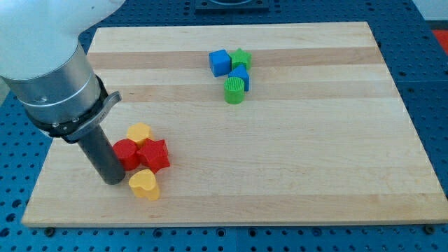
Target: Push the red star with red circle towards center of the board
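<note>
Eight blocks on the wooden board [294, 175]. We take the red circle [126, 154] as landmark: red star [155, 155] touches its right side, yellow hexagon [139, 133] just above, yellow heart [145, 185] below. My tip [112, 180] sits just left of it (bare rod, no pincer to open or close). Blue cube [220, 62], green star [241, 58], another blue block [240, 75] and green cylinder [235, 91] cluster well away, up-right.

wooden board [294, 161] lying on blue table [427, 42] | yellow hexagon [139, 132] & yellow heart [145, 184] sitting nr view's bottom-left | blue cube [220, 62], green star [241, 57], blue block [240, 75], green cylinder [235, 90] clustering nr top centre, touching
</note>
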Tool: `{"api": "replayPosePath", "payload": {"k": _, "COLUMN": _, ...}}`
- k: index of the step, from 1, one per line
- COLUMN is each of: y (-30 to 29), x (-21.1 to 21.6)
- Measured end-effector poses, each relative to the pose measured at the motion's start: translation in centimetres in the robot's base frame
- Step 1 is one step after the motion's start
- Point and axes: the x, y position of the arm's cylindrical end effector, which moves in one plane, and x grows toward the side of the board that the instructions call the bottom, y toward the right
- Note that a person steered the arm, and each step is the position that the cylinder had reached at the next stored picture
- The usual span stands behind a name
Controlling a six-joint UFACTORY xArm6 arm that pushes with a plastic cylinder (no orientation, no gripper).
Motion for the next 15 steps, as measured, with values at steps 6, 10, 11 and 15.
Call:
{"api": "replayPosePath", "payload": {"k": 6, "y": -3.3, "x": -5.1}}
{"api": "replayPosePath", "payload": {"k": 10, "y": 2.6, "x": -2.6}}
{"api": "replayPosePath", "payload": {"k": 11, "y": 1.7, "x": -2.6}}
{"api": "replayPosePath", "payload": {"k": 15, "y": 2.0, "x": 1.7}}
